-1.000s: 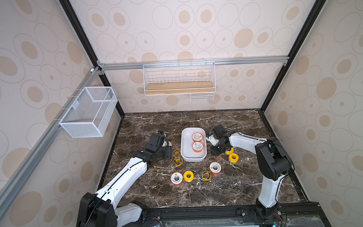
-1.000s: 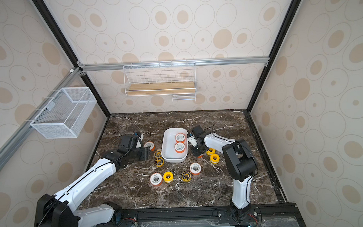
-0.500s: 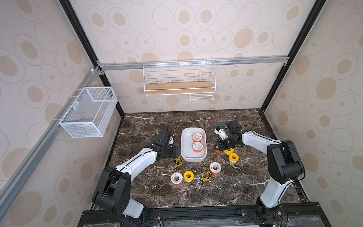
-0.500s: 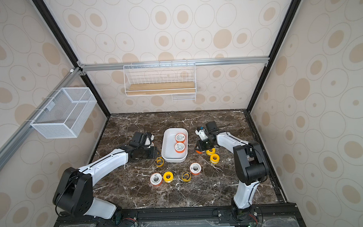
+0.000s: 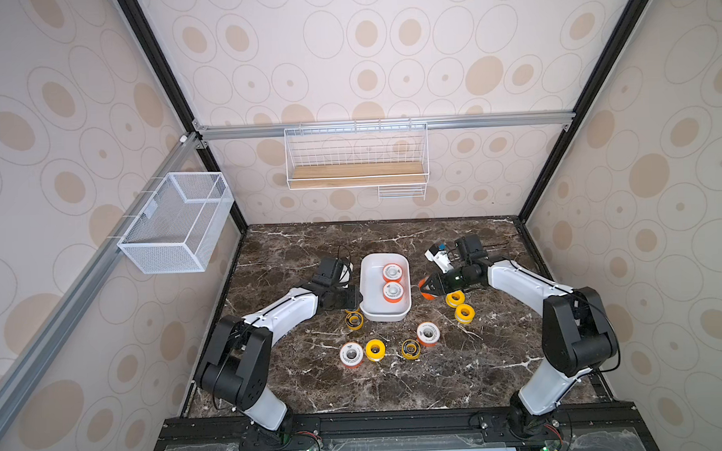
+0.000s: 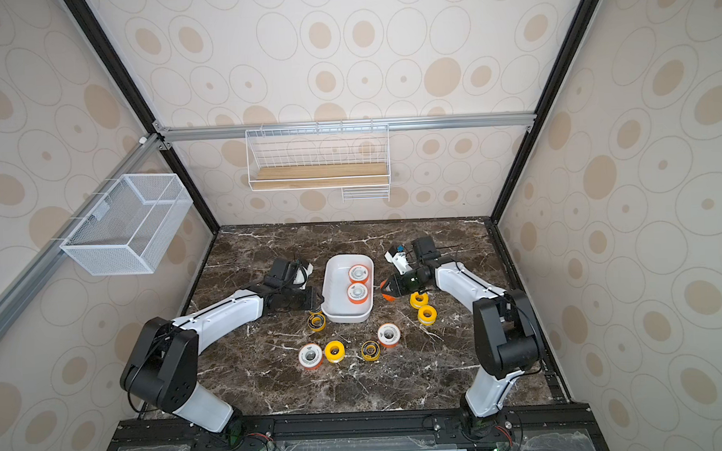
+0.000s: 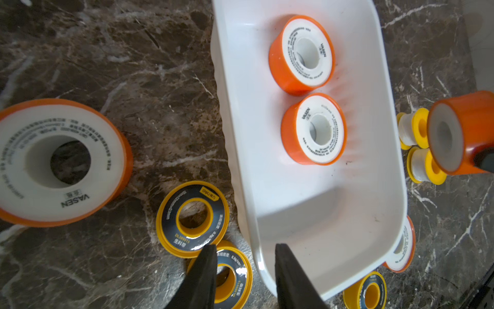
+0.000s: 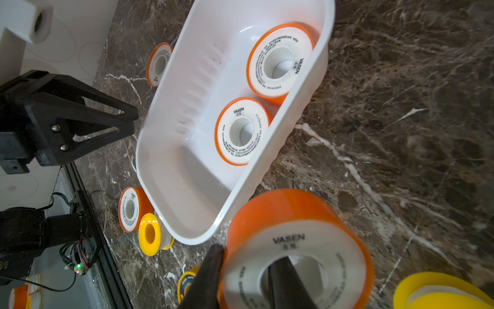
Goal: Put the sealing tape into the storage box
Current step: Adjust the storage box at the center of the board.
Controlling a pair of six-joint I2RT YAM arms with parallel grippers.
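Two orange white-faced tape spools (image 5: 392,272) lay in the mid-counter white plastic tub (image 5: 371,284); the right gripper (image 8: 246,263) pinched a third spool (image 8: 294,214), likely light and stiff, through its core; the left gripper (image 7: 246,247) straddled the rim, grip unclear.

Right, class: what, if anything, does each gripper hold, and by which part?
Right gripper: an orange spool, one finger in its core, one on its outer wall. Left gripper: jaws straddle the rim of the storage box; grip unclear.

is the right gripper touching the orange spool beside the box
Touching. Right wrist view: the right gripper grips the orange spool, one finger inside its core, one outside the rim.
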